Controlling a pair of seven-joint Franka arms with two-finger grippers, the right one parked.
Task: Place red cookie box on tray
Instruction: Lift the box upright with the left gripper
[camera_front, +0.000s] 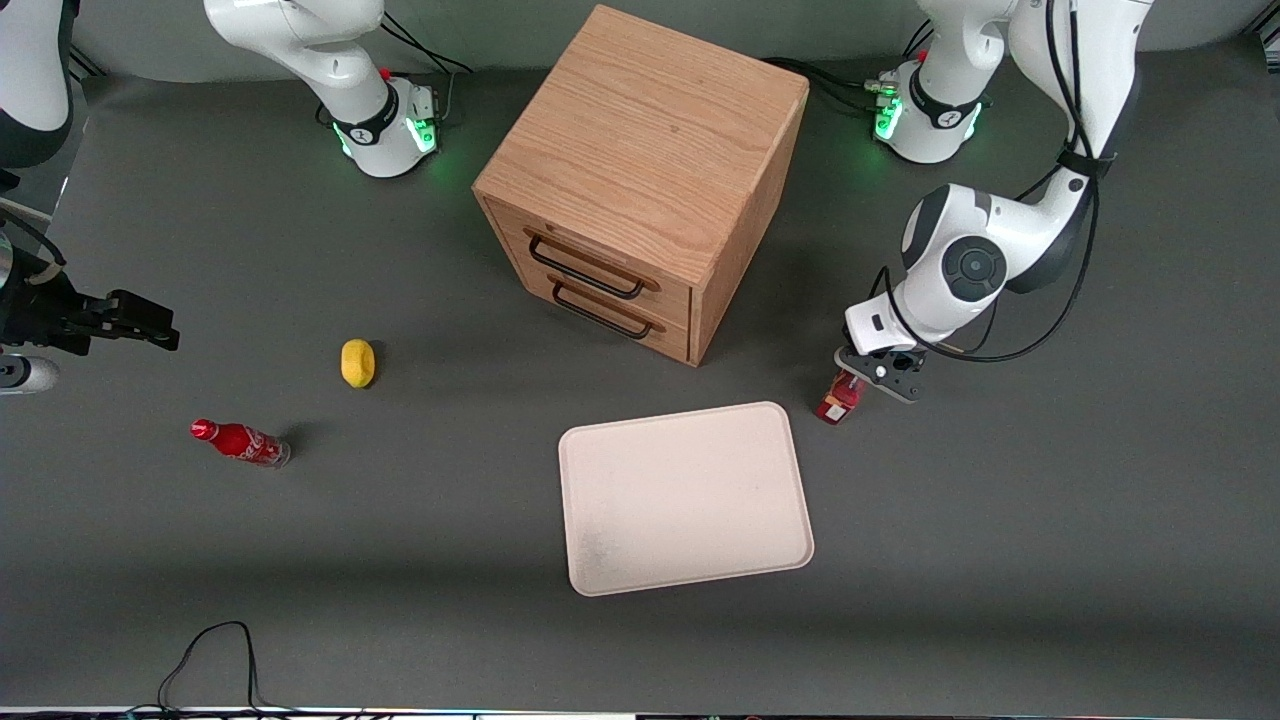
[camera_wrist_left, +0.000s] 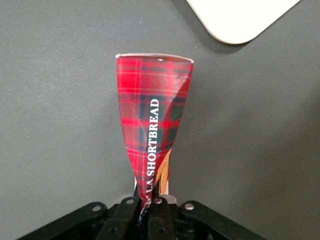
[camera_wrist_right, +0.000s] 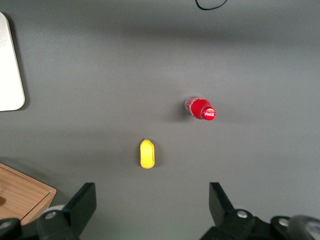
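your gripper (camera_front: 868, 378) is clamped on the red cookie box (camera_wrist_left: 152, 127), pinching its top end w/ the box standing upright on the table, just beside the tray (camera_front: 685, 497) corner, not on it yet.

Dark grey matte tabletop (camera_front: 400, 600), evenly lit, with soft shadows. A light oak drawer cabinet (camera_front: 650, 130) with two drawers and dark wire handles (camera_front: 585, 268) stood near its middle; a black cable (camera_front: 215, 650) looped at the edge nearest the front camera
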